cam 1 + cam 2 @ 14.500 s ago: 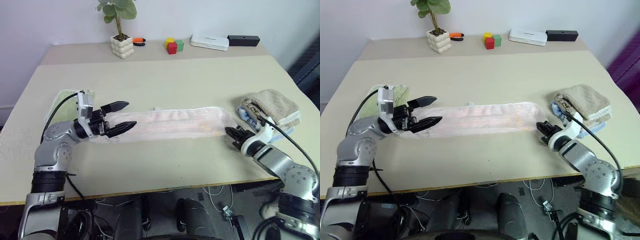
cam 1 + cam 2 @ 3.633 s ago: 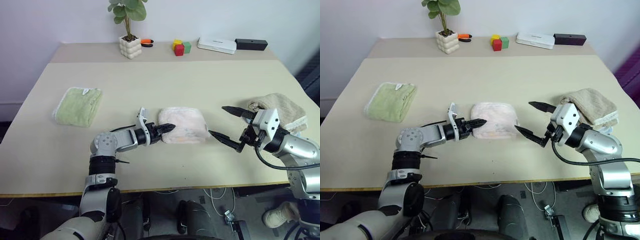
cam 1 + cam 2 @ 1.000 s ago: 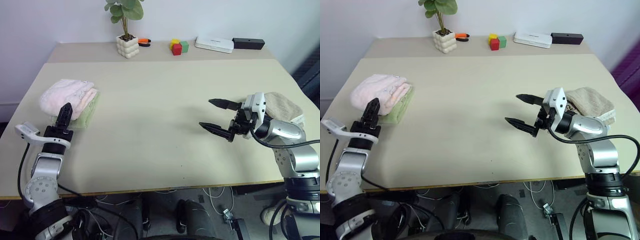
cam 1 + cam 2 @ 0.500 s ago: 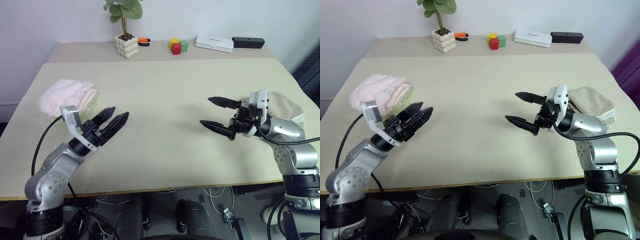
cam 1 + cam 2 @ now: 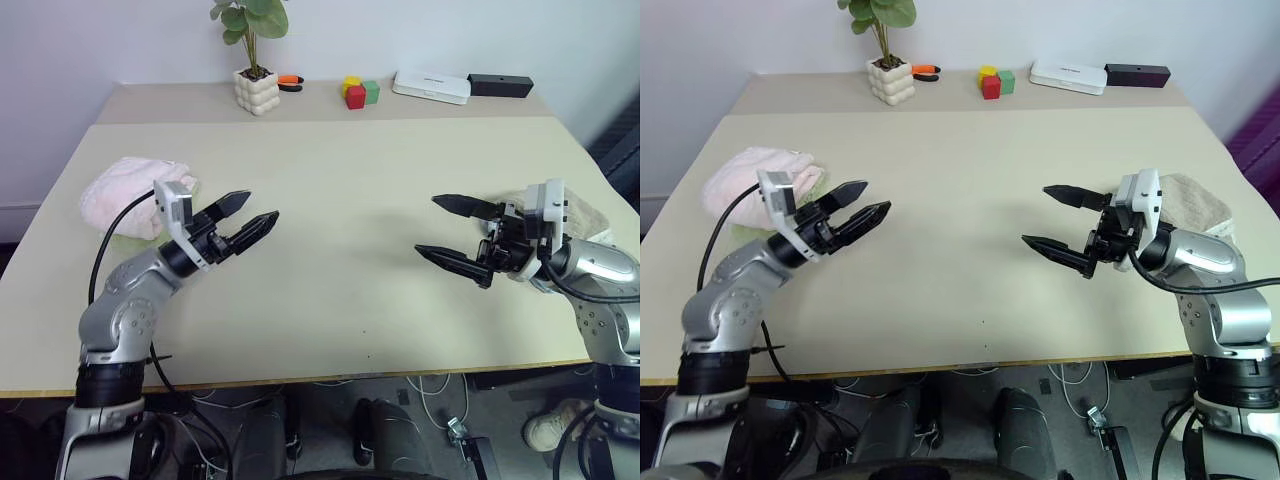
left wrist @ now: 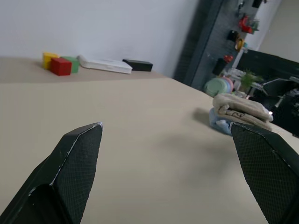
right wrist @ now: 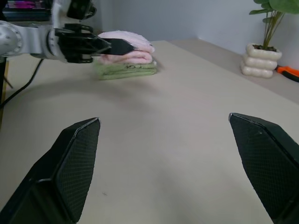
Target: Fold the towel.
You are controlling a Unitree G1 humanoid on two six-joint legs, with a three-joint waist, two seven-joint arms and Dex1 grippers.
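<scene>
Now both pincers hover wide and empty above the table (image 5: 330, 160), the left pincer (image 5: 248, 218) and right pincer (image 5: 455, 232) pointing toward each other across bare tabletop. Just behind the left pincer, the folded pink towel (image 5: 125, 190) lies atop a green towel (image 7: 125, 71); a beige towel (image 5: 1196, 204) lies behind the right.

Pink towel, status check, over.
Left gripper open, holding nothing. Right gripper open, holding nothing. Pink towel folded, stacked on green towel at table's left edge. Nothing in the way.
</scene>
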